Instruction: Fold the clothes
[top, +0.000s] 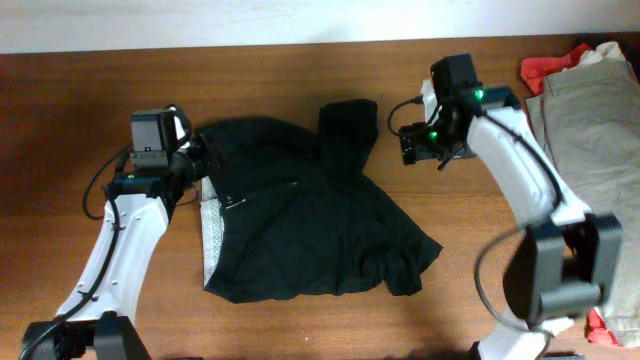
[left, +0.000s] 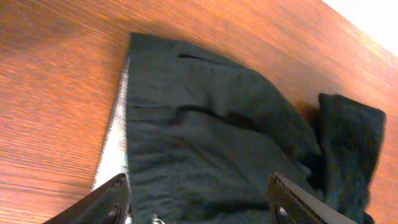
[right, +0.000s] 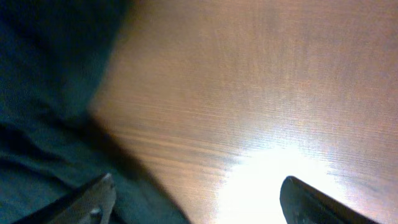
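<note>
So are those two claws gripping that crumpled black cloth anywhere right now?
No, nothing is held. The left gripper stands open over the wrinkled black garment; the right gripper is open over the brown wooden table beside it.

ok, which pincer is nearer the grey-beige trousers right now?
Right. The right pincer sits open over the table between the black garment and the grey-beige trousers; the left pincer is open at the garment's opposite edge, farther away.

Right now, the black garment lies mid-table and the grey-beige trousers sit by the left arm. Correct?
Not quite. The overhead view shows the grey-beige trousers by the right arm. The black garment does lie mid-table.
</note>
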